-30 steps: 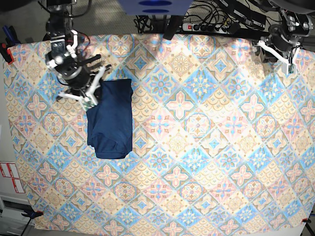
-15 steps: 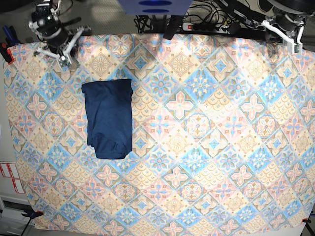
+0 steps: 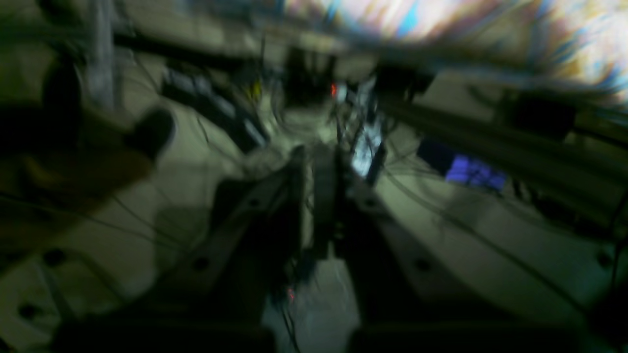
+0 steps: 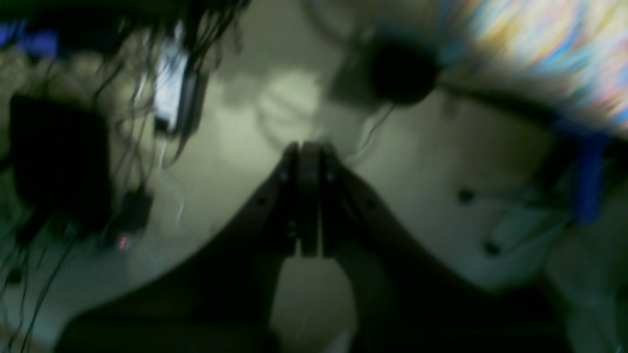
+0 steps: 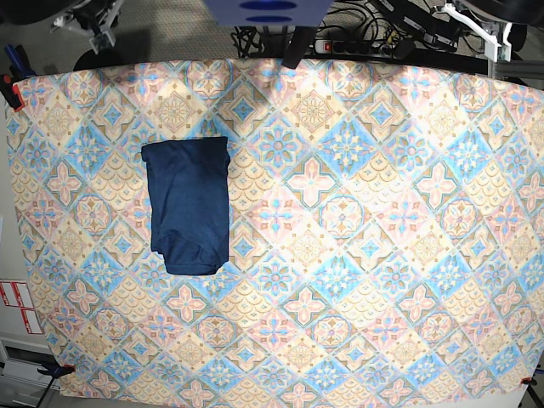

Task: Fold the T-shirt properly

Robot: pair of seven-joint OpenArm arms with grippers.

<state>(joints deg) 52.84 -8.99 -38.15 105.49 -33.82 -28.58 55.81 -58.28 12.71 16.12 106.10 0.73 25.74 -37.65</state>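
The T-shirt [image 5: 188, 205] lies on the patterned tablecloth [image 5: 357, 255], in the left half of the base view and toward the far edge. It forms 1 compact, upright rectangle: the top edge runs nearly straight, and the lower edge is rounded with a small pucker near the bottom left corner. No sleeve is spread outside the rectangle.

Both arms are off the cloth at the far corners of the base view. The right gripper [image 4: 304, 152] has its 2 fingers pressed together with nothing between them, and points at the floor and cabling beyond the table edge. The left gripper [image 3: 321, 157] also shows its fingers pressed together and empty; that view is heavily motion-blurred. Neither gripper is near the garment.

Judged step: the folding appears complete or very nearly so, and the arms are still moving away from the cloth. If any further move is required, it is a light tidying of the puckered lower corner, which calls for 1 gripper to travel back over the cloth, open, and press or tug that edge flat without dragging the stacked layers apart.

Writing: white labels with red marks [image 5: 17, 306] sit at the left edge of the base view; the text is too small to read. No brand is legible.
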